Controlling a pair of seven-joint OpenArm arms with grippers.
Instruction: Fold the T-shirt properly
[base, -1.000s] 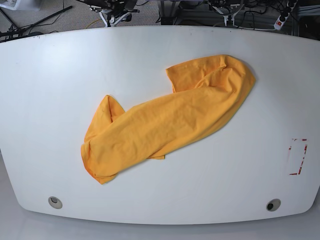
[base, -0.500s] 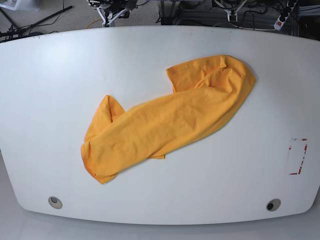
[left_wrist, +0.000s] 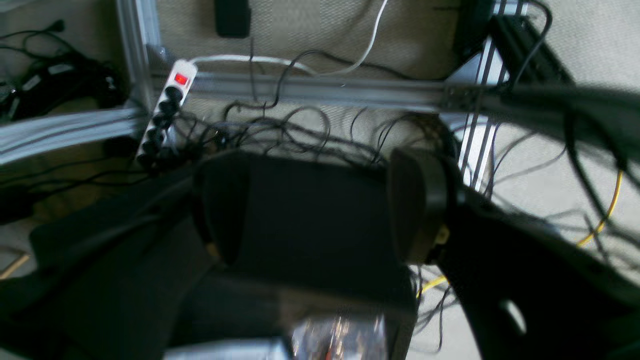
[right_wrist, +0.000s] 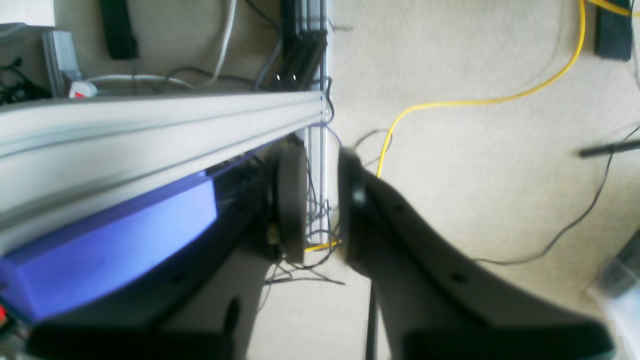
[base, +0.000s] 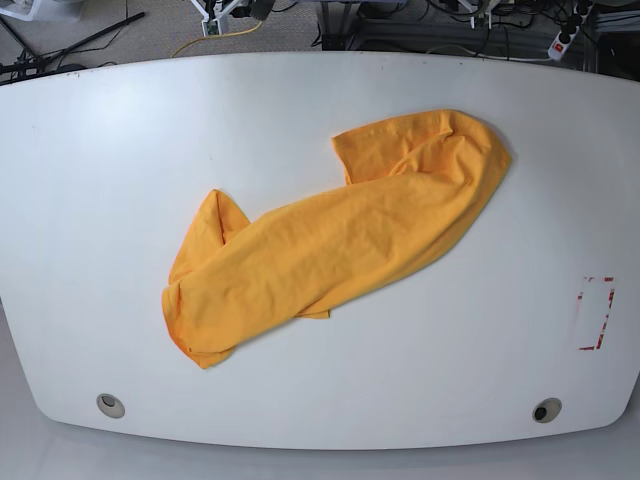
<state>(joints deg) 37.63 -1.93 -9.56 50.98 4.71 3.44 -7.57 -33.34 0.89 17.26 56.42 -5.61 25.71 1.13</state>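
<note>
The orange-yellow T-shirt (base: 330, 235) lies crumpled in a long diagonal heap on the white table (base: 100, 150), running from the near left to the far right, with one sleeve sticking out at the far end. Neither gripper touches it, and both are off the table beyond its far edge. In the left wrist view my left gripper (left_wrist: 320, 207) is open wide over cables and floor, with nothing between its fingers (left_wrist: 222, 205). In the right wrist view my right gripper (right_wrist: 320, 200) shows a narrow gap between its fingers (right_wrist: 290, 200), holding nothing.
A red-marked rectangle (base: 595, 312) sits near the table's right edge. Two round holes (base: 110, 405) (base: 546, 410) lie by the front edge. Behind the table are aluminium frame bars (right_wrist: 150, 120), a power strip (left_wrist: 162, 115), tangled cables and a yellow cable (right_wrist: 450, 102) on carpet.
The arm parts seen at the top edge of the base view have drawn back almost out of the picture. The T-shirt has not moved.
</note>
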